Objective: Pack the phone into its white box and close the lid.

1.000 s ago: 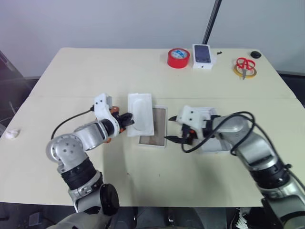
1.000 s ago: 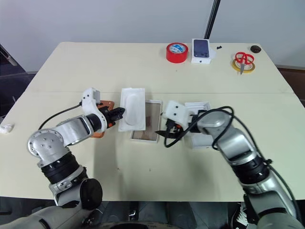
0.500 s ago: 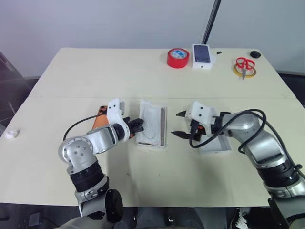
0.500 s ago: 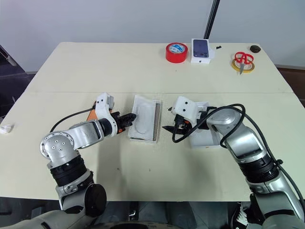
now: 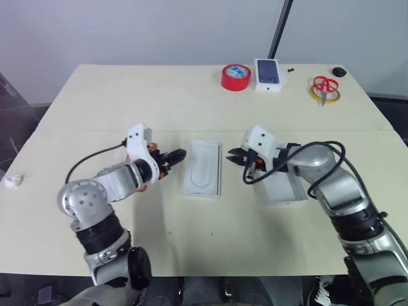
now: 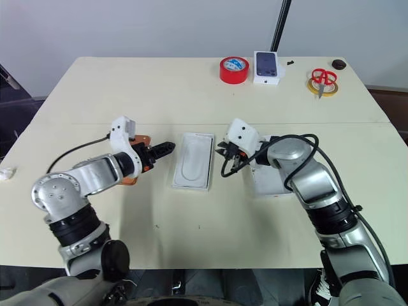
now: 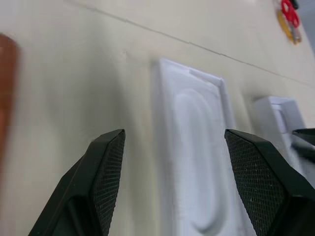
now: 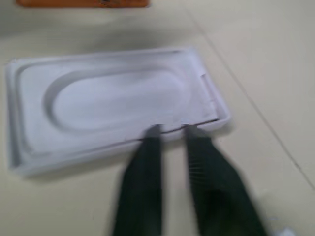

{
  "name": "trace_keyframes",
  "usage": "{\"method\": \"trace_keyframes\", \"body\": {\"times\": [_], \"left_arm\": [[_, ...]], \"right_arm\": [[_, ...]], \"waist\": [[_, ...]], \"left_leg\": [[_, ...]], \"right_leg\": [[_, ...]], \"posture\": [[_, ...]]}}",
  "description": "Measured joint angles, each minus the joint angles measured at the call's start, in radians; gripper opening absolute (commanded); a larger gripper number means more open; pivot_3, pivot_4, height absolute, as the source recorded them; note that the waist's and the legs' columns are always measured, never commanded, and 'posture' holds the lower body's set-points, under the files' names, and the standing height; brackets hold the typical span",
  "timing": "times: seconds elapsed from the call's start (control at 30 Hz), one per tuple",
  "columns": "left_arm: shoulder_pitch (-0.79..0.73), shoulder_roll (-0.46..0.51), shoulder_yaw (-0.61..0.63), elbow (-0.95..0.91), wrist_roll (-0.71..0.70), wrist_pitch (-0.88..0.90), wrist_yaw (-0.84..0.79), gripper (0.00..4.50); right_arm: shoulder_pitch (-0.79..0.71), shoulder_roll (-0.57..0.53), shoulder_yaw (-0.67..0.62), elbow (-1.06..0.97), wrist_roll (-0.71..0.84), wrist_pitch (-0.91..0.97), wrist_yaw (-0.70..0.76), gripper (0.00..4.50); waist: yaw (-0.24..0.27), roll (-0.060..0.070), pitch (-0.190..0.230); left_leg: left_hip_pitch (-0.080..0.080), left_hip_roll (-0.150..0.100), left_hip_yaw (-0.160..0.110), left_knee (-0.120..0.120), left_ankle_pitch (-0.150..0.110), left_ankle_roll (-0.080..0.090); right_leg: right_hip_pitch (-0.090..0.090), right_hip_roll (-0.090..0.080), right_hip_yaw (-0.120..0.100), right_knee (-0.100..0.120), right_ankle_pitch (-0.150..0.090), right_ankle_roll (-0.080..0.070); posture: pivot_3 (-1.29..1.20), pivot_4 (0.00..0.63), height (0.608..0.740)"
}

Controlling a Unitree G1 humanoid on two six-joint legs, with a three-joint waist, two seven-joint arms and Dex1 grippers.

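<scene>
The white box lies mid-table with a thin white insert flat in it, covering its floor. My left gripper is open just left of the box, holding nothing; its fingers stand wide apart. The orange phone lies under my left hand, mostly hidden, its edge showing at the phone's side. My right gripper is still closing, its tips in the air just right of the box. The lid lies hollow up beneath my right forearm.
At the table's far edge stand a red tape roll, a small white box with a dark phone picture, and red scissors on a yellow tape ring. A crumpled white scrap lies at the left edge.
The insert, tilted over the box half a second ago, now lies flat in it. My left gripper let go, opened and drew back left. My right gripper has been closing in the air just right of the box.
</scene>
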Motion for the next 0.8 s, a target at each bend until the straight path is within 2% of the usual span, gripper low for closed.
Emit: {"method": "trace_keyframes", "body": {"times": [0.07, 0.17, 0.23, 0.4, 0.57, 0.8], "left_arm": [[0.05, 0.132, -0.064, -0.023, 0.022, -0.055, -0.075, 3.38], [0.134, 0.253, -0.119, -0.041, 0.057, -0.182, -0.205, 3.38], [0.245, 0.38, -0.165, -0.078, 0.092, -0.337, -0.359, 3.38], [0.461, 0.557, -0.208, -0.165, 0.178, -0.641, -0.65, 3.38], [0.639, 0.624, -0.225, -0.217, 0.236, -0.816, -0.82, 3.38], [0.718, 0.609, -0.225, -0.239, 0.256, -0.89, -0.841, 3.38]], "right_arm": [[-0.021, 0.045, 0.025, 0.01, -0.01, 0.023, -0.027, 0.05], [-0.055, 0.12, 0.059, 0.046, -0.036, 0.055, -0.076, 0.05], [-0.107, 0.202, 0.088, 0.1, -0.068, 0.074, -0.137, 0.05], [-0.164, 0.312, 0.138, 0.231, -0.135, 0.079, -0.233, 0.05], [-0.171, 0.358, 0.186, 0.338, -0.197, 0.033, -0.277, 0.05], [-0.186, 0.37, 0.203, 0.409, -0.284, -0.004, -0.33, 0.05]], "waist": [[-0.004, 0.0, 0.0], [-0.001, 0.0, 0.0], [-0.008, 0.0, 0.0], [0.004, 0.0, 0.0], [0.003, 0.0, 0.0], [-0.003, 0.0, 0.0]], "left_leg": [[0.0, 0.0, 0.0, -0.002, 0.004, -0.007], [0.0, 0.0, 0.001, -0.002, 0.004, -0.008], [0.0, 0.001, 0.002, -0.003, 0.005, -0.008], [-0.001, 0.002, 0.002, -0.003, 0.002, -0.004], [-0.002, 0.002, 0.003, -0.003, 0.001, -0.003], [-0.002, 0.002, 0.003, -0.003, 0.001, -0.002]], "right_leg": [[-0.001, 0.0, 0.0, 0.0, 0.0, 0.0], [-0.002, -0.001, 0.0, 0.0, 0.0, 0.0], [-0.003, -0.002, 0.001, 0.001, 0.0, -0.001], [-0.003, -0.004, 0.0, -0.001, 0.0, -0.001], [-0.004, -0.005, 0.001, -0.001, 0.0, -0.001], [-0.004, -0.004, 0.001, 0.0, 0.0, -0.001]], "posture": [[0.0, 0.15, 0.725], [0.0, 0.15, 0.725], [0.0, 0.15, 0.725], [0.0, 0.15, 0.725], [0.0, 0.15, 0.725], [0.0, 0.15, 0.725]]}}
